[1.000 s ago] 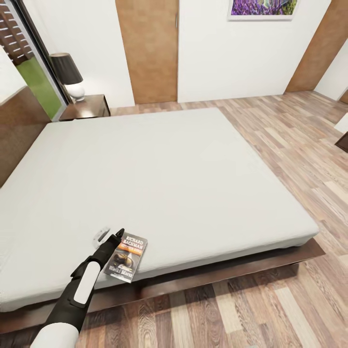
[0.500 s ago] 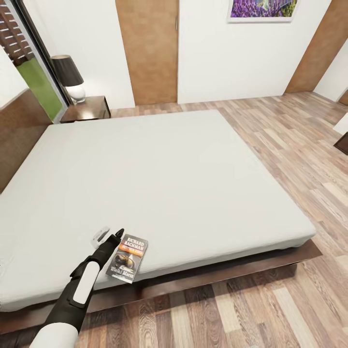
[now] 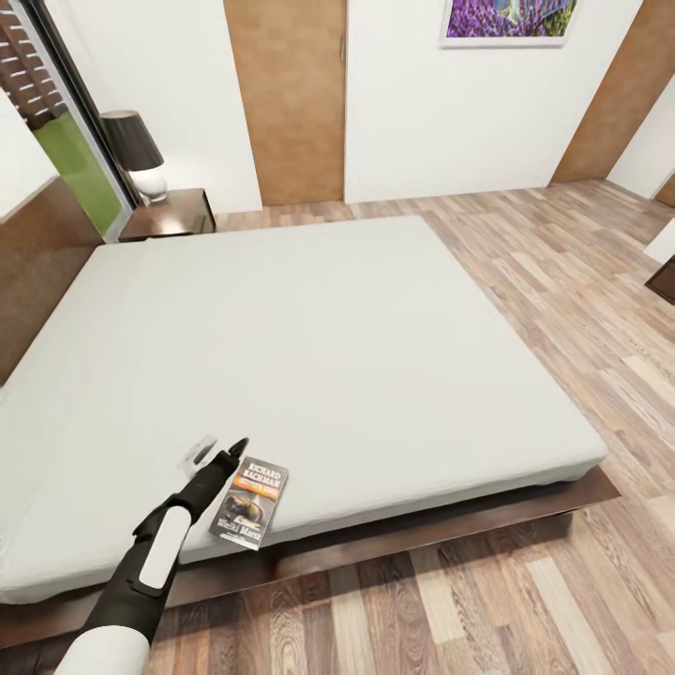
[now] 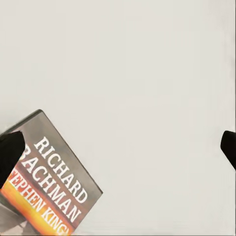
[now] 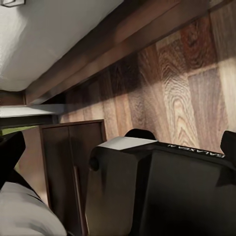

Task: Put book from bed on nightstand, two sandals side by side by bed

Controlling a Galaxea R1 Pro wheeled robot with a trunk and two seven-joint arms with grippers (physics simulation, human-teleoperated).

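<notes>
Book (image 3: 249, 503) lies flat on the bed (image 3: 394, 356), at its near edge, cover up, w/ my left end effector (image 3: 217, 452) just beside its top-left corner. Vs. a sec ago the end effector sits a bit further up the mattress and a touch higher; book hasn't budged and isn't lifted, so no grasp yet, I'd say I'm re-lining for the pick. Head cam also tipped slightly, whole scene slid down. In the left wrist view the fingers are spread wide, one tip (image 4: 10, 152) overlapping the book's (image 4: 51, 189) corner, the other off over bare mattress; contact vs. hovering I can't tell. Right end effector: cannot tell spread or pressed together from the right wrist view. Nightstand (image 3: 173, 213) stands at the bed's far head corner under the lamp (image 3: 134, 150), well apart from the book.
</notes>
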